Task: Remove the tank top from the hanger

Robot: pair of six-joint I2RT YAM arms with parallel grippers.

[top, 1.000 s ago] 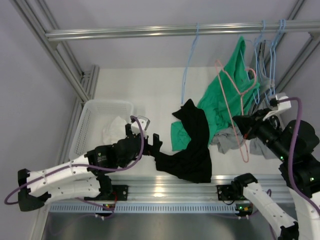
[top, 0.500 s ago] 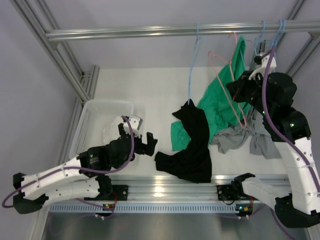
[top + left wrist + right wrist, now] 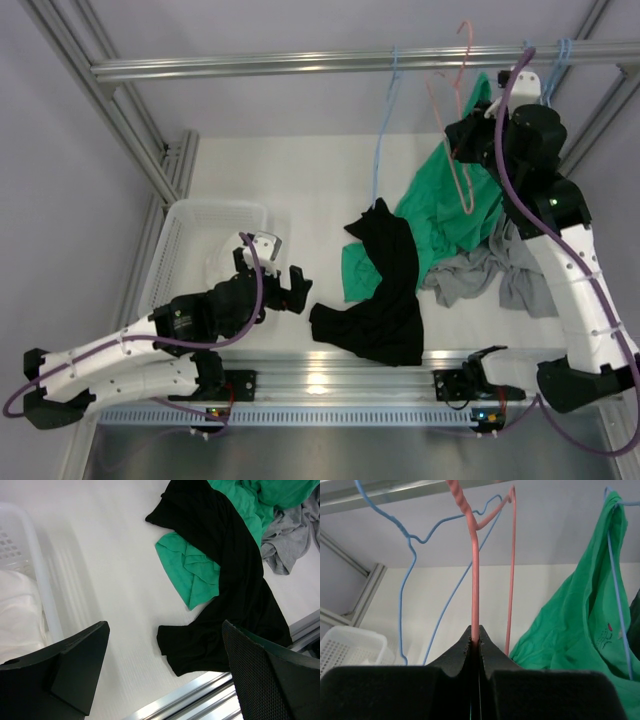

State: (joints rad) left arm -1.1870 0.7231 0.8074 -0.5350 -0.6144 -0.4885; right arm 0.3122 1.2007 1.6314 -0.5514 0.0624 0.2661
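A bare pink wire hanger (image 3: 463, 45) (image 3: 475, 580) is held up by the rail (image 3: 300, 65), with my right gripper (image 3: 466, 138) (image 3: 476, 636) shut on its wire. No garment hangs on it. A black garment (image 3: 385, 300) (image 3: 235, 590), seemingly the tank top, lies crumpled on the table in front. My left gripper (image 3: 290, 285) (image 3: 164, 630) hovers open just left of its lower edge, holding nothing.
A green garment (image 3: 440, 210) (image 3: 590, 615) hangs from a blue hanger at the right and drapes onto the table over a grey garment (image 3: 500, 270). A bare blue hanger (image 3: 380, 130) hangs mid-rail. A white basket (image 3: 175, 240) with white cloth stands left.
My right arm has lifted the pink hanger from above the clothes pile up to the rail. My left gripper still hovers beside the black garment.
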